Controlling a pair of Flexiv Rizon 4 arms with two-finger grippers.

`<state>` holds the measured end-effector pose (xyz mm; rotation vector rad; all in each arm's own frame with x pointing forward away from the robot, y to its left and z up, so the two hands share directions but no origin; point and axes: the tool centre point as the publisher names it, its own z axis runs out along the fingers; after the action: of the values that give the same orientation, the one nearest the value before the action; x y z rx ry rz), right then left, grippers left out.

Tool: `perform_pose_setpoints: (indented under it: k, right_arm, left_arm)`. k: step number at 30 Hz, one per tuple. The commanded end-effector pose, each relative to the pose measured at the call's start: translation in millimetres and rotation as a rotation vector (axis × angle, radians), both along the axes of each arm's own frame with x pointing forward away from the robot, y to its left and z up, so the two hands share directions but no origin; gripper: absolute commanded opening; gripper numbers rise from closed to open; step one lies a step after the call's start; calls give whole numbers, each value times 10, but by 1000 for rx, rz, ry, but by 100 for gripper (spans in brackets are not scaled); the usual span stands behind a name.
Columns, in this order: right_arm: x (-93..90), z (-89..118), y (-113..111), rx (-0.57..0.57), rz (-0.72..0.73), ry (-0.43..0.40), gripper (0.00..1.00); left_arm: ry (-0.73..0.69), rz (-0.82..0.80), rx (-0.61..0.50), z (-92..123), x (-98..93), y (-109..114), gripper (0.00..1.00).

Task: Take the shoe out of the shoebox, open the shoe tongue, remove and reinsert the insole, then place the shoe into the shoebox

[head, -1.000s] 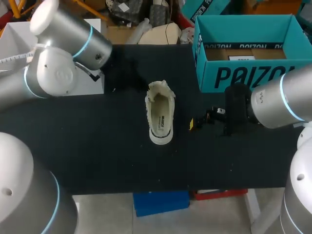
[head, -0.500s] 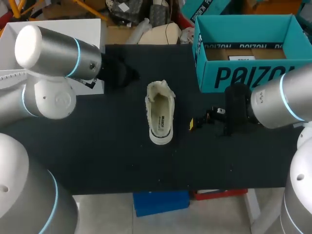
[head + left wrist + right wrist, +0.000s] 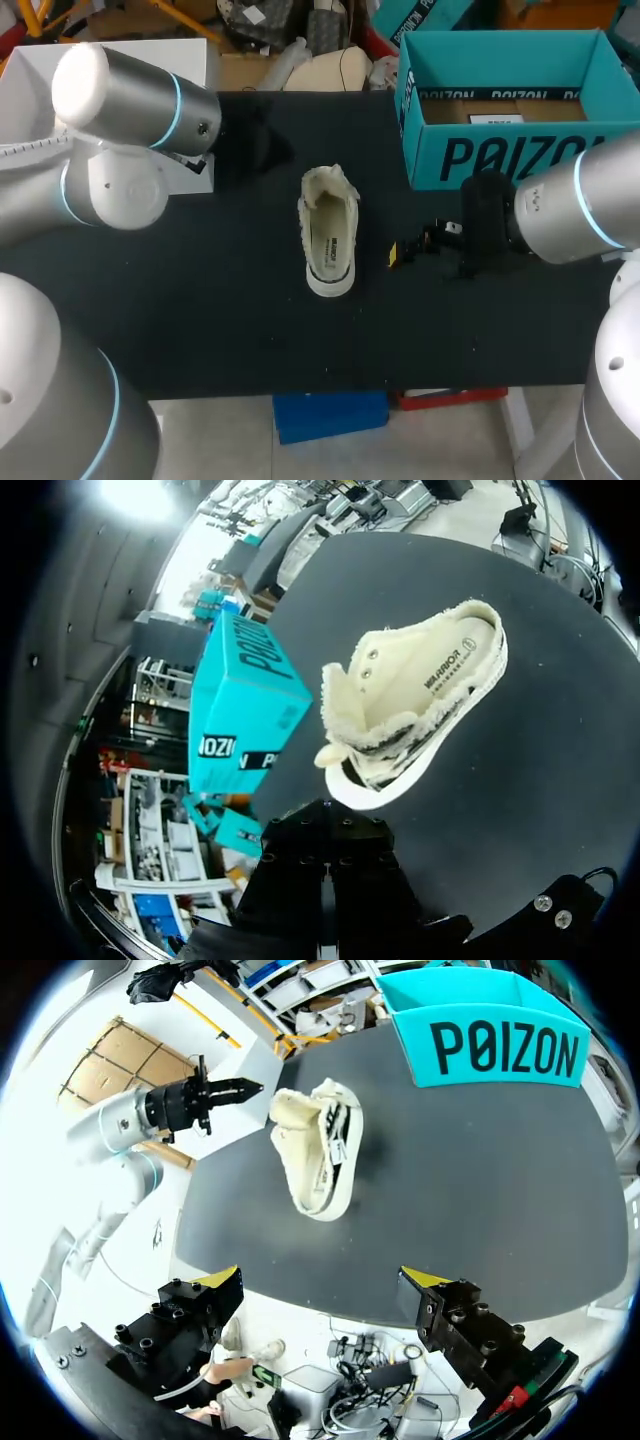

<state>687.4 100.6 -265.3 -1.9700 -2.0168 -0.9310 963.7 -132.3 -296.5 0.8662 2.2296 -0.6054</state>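
Shoe [image 3: 328, 232] on table [image 3: 200, 300], shoebox [image 3: 440, 152] nearby

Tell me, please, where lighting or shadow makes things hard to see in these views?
Head view: the black left gripper nearly vanishes against the black table, while the pale shoe stands out. Left wrist view: the shoe is evenly lit, without glare. Right wrist view: glare whitens the left side past the table's edge; the right gripper shows clearly.

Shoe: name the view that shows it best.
Left wrist view: the shoe lies close ahead, with its opening, eyelets and insole clear. The head view shows it small from above; the right wrist view shows it farther off.
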Motion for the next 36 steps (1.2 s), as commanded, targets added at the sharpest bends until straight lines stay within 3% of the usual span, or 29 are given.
perform_pose_setpoints:
  k: [1,8,15,20,24,32,36]
  right_arm:
    - [3,-4,13,-1,-1,1,100]
    - [3,-4,13,-1,-1,1,100]
    - [3,-4,13,-1,-1,1,100]
    - [3,-4,13,-1,-1,1,100]
    - [3,-4,13,-1,-1,1,100]
    - [3,-4,13,-1,-1,1,100]
    - [3,-4,13,-1,-1,1,100]
  left_arm:
    - [23,-39,31,-51,159,-118,0]
    - [74,-160,62,-39,329,-400,0]
    - [136,-286,114,-31,295,-732,0]
    - [189,-355,164,-119,130,-856,0]
    - [210,-382,255,-198,-46,-773,0]
    - [270,-424,301,-448,-401,-630,0]
    - [286,-425,293,-562,-466,-665,0]
